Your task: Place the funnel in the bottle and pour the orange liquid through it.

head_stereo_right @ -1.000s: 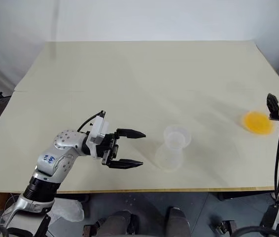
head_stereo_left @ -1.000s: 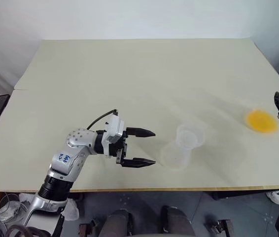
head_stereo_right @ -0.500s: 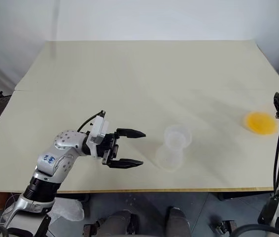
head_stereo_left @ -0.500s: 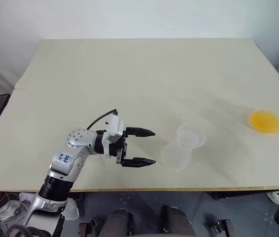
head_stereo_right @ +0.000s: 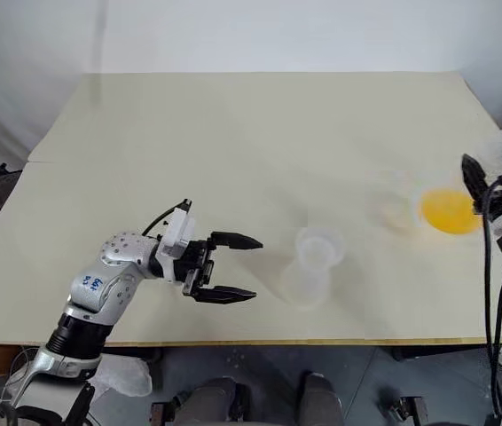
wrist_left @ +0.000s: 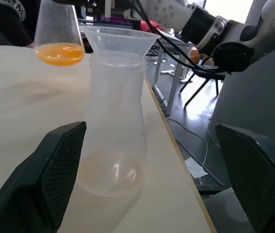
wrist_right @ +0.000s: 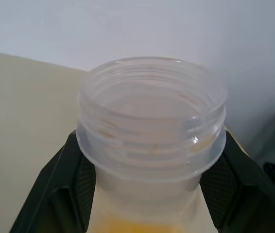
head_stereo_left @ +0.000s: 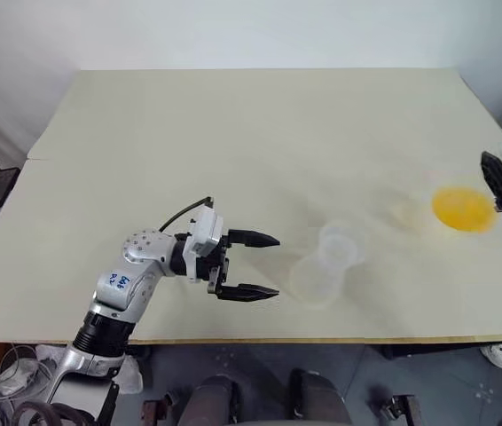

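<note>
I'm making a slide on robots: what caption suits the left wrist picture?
Funnel seated in the empty bottle, while a flask of orange liquid hangs above the table behind.

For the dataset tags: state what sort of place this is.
Probably a robotics lab or workshop: a plain beige table against a white wall, loose cables on the floor beside it, and clear flasks staged for a pouring trial.

Looks like robotics lab or test room. Bare beige worktop (head_stereo_left: 233,142) against plain white wall (head_stereo_left: 233,31). Loose cable bundles (head_stereo_left: 3,390) on grey floor (head_stereo_left: 446,382) under worktop edge. Left wrist view: metal-framed stands (wrist_left: 174,63), trailing wires past worktop.
</note>
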You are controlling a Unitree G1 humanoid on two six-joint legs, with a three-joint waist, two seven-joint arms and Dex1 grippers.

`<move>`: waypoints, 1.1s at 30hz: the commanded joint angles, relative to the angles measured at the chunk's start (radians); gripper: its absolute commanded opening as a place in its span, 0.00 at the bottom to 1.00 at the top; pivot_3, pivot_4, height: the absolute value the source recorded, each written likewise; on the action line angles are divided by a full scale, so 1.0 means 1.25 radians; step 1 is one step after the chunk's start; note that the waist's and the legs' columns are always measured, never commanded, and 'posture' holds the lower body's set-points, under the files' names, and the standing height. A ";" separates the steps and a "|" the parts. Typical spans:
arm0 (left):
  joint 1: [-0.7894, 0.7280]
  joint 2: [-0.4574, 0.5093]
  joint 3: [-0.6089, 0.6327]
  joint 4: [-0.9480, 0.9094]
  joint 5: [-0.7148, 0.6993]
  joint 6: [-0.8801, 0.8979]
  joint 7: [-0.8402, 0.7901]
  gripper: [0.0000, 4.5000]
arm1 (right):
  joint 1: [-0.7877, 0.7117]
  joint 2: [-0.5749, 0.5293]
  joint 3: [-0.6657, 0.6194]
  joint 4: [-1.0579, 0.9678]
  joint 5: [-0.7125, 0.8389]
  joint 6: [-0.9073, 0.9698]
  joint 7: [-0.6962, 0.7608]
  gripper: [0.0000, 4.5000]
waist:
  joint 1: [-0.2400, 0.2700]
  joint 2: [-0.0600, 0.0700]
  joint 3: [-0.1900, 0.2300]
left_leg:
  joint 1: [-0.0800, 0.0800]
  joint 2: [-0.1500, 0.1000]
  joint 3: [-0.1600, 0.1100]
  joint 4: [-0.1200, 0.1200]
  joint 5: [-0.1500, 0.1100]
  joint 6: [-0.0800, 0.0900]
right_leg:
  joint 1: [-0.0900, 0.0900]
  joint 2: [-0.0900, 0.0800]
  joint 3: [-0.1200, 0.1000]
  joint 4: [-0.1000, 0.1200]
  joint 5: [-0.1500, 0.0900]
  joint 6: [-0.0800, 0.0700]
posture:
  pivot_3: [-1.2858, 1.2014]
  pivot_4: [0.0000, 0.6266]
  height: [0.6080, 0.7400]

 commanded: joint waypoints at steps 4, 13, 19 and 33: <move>-0.046 -0.004 0.014 0.074 0.008 -0.050 -0.046 1.00 | 0.079 -0.030 -0.005 -0.357 -0.034 0.163 -0.100 0.54 | 0.000 0.000 0.000 | 0.000 0.000 0.000 0.000 0.000 0.000 | 0.000 0.000 0.000 0.000 0.000 0.000 | 0.52 0.24 1.00; -0.109 -0.026 0.012 0.201 0.027 -0.111 -0.108 1.00 | 0.176 -0.110 0.117 -0.608 -0.236 0.240 -0.125 0.54 | -0.001 0.000 0.000 | 0.000 -0.001 0.000 0.000 0.000 0.000 | 0.000 0.001 0.000 -0.001 0.000 0.000 | 0.52 0.24 1.00; -0.133 -0.049 0.010 0.247 0.039 -0.139 -0.123 1.00 | 0.170 -0.197 0.219 -0.610 -0.371 0.202 -0.115 0.54 | -0.002 -0.001 0.001 | -0.001 -0.001 0.001 0.000 0.000 0.000 | 0.000 0.001 0.000 -0.002 0.000 0.000 | 0.52 0.24 1.00; -0.136 -0.068 0.012 0.257 0.052 -0.156 -0.128 1.00 | 0.233 -0.204 0.317 -0.610 -0.692 0.082 -0.049 0.54 | -0.001 -0.002 0.001 | -0.001 -0.001 0.000 0.000 0.000 0.000 | 0.000 0.001 -0.001 -0.003 0.000 0.000 | 0.52 0.24 1.00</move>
